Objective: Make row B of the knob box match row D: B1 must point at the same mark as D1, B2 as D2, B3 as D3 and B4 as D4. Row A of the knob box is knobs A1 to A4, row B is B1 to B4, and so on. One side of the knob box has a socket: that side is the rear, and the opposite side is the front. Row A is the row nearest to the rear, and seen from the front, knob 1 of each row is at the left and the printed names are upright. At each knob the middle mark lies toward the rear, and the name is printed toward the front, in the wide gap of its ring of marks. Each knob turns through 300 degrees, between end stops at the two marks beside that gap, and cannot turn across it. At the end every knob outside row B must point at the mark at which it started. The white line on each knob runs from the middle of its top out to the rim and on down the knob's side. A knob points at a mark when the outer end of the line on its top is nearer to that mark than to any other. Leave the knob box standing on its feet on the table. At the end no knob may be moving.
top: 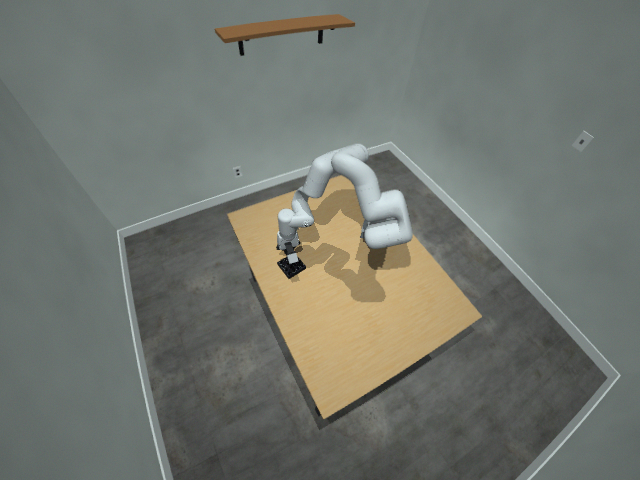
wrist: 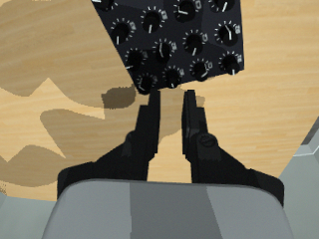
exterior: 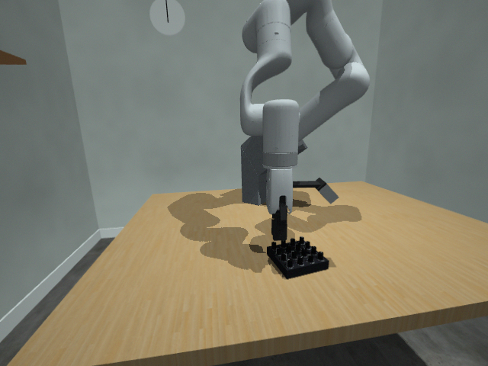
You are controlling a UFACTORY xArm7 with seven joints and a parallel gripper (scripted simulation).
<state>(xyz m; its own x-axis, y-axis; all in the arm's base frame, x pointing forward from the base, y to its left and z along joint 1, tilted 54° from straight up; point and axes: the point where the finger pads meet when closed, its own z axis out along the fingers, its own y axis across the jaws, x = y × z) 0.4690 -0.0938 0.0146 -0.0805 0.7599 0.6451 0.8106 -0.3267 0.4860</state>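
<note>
The gripper (top: 289,249) (exterior: 280,238) (wrist: 171,103) points down with its two fingers a little apart and nothing between them; the wrist view shows a narrow strip of wood through the gap. The wooden table (top: 361,330) (exterior: 197,307) (wrist: 279,110) is the largest thing around it, and the white arm (top: 361,180) (exterior: 280,126) bends high above its far part in the exterior view. A brown shelf (top: 284,28) (exterior: 11,59) is fixed to a wall, and a pale round clock (exterior: 167,16) hangs at the top, left of centre, in the exterior view. The black knob box (top: 293,267) (exterior: 307,271) (wrist: 174,31) lies flat on the table, near its left edge in the top view and just to the near right of the fingertips in the exterior view. Seen from the wrist, the closest knob (wrist: 145,84) is near the left-hand fingertip, while the knob at the right end of that same edge (wrist: 230,64) has its white line toward the near side. The printed names are too small to read surely.
</note>
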